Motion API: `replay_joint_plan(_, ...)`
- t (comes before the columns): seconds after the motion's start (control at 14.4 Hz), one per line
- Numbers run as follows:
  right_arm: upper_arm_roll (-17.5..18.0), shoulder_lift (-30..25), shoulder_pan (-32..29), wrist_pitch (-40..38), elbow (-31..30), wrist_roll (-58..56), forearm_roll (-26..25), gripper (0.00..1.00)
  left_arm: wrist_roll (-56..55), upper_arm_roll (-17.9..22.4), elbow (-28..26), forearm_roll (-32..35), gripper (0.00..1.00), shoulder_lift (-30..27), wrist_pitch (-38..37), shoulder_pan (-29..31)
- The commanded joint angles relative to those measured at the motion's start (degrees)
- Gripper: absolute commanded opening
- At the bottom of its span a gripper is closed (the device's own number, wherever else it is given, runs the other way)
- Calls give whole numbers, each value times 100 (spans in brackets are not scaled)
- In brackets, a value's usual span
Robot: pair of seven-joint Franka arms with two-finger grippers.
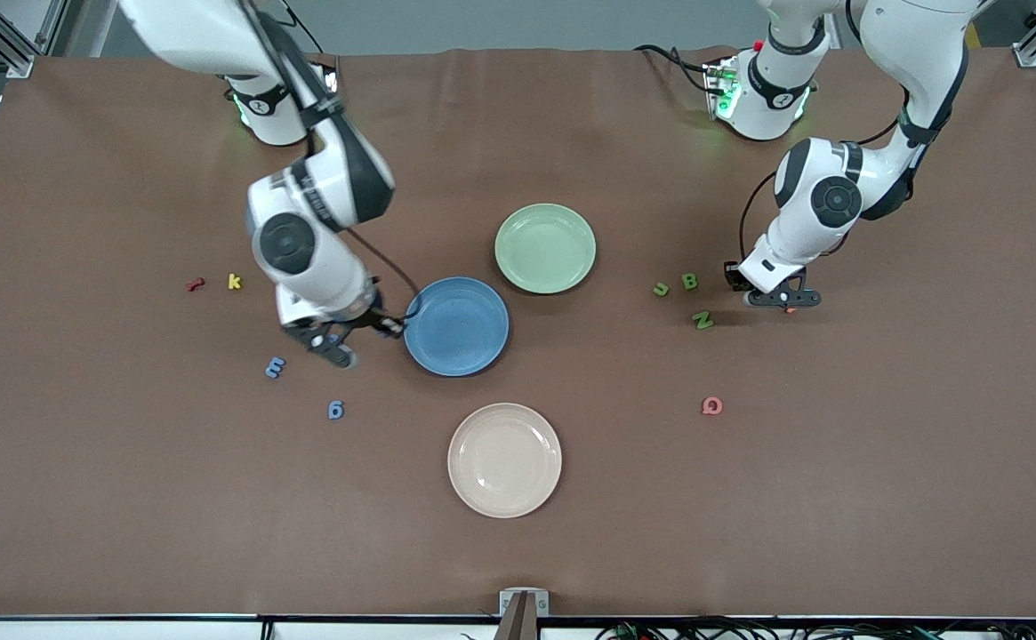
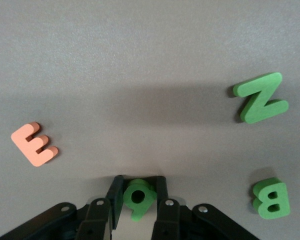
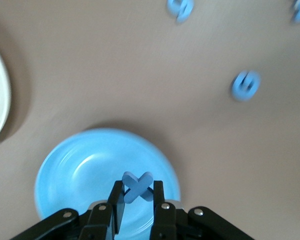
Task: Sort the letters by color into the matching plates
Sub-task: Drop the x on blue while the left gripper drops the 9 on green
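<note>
My right gripper [image 1: 335,348] is shut on a blue X letter [image 3: 138,186], by the rim of the blue plate [image 1: 456,325] on its right-arm side. The plate [image 3: 75,170] holds no letters. A blue E [image 1: 275,366] and a blue 6 [image 1: 335,410] lie on the table nearer the front camera. My left gripper [image 1: 784,302] is low at the table, shut on a small green letter [image 2: 138,196]. Beside it lie a green N [image 2: 261,98], a green B [image 2: 272,198] and a green J [image 1: 661,289]. The pale green plate [image 1: 544,248] has nothing in it.
A cream plate [image 1: 504,460] sits nearest the front camera. An orange E [image 2: 34,144] lies close to my left gripper and a pink Q [image 1: 711,405] nearer the camera. A red letter [image 1: 195,284] and a yellow k [image 1: 234,281] lie toward the right arm's end.
</note>
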Motion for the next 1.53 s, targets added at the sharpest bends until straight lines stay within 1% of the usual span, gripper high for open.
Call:
replay_joint_plan(0.0,-95,134,396,341,-81,733,78,0,-109,-18,13,118,23,-304,-101,28)
replay_joint_plan(0.14,-104,344,642,542,-54,1025,69,0,-266,-70,136,118,23,-567,-731,-42)
replay_joint_plan(0.28,-104,625,670,824,-2,1078,34,0,-608,-464,303,118,23,-752,-1347,-51)
replay_joint_plan(0.49,-139,1030,652,842,279,1078,-10,0,-1433,-1070,601,118,23,-780,-1735,-60)
replay_joint_plan(0.7,-157,1241,582,842,455,1078,-115,1,-2312,-1730,1040,-5,23,-596,-1982,-69)
replay_joint_plan(0.76,-157,1268,573,834,490,1078,-107,11,-2698,-1967,1207,-57,23,-456,-1991,-77)
replay_joint_plan(0.83,-157,1268,538,825,508,1078,-107,33,-3050,-2178,1357,-67,23,-298,-1992,-86)
replay_joint_plan(0.9,-157,1268,494,799,534,1078,-107,82,-3445,-2371,1549,-67,23,-79,-1992,-130)
replay_joint_plan(0.97,-166,1268,494,799,552,1070,-115,100,-3771,-2495,1734,-67,23,106,-1992,-234)
replay_joint_plan(1.11,-166,1259,468,702,683,1026,-107,100,-4395,-2505,2025,-58,23,379,-1983,-681)
replay_joint_plan(1.25,-166,1233,328,195,946,773,-211,100,-4792,-2496,2306,3,23,686,-1974,-999)
replay_joint_plan(1.32,-166,1181,188,-86,1026,405,-316,100,-4924,-2488,2394,21,23,819,-1957,-1139)
replay_joint_plan(1.46,-166,988,-155,-265,966,-525,-335,100,-5223,-2479,2518,30,23,1039,-1921,-1421)
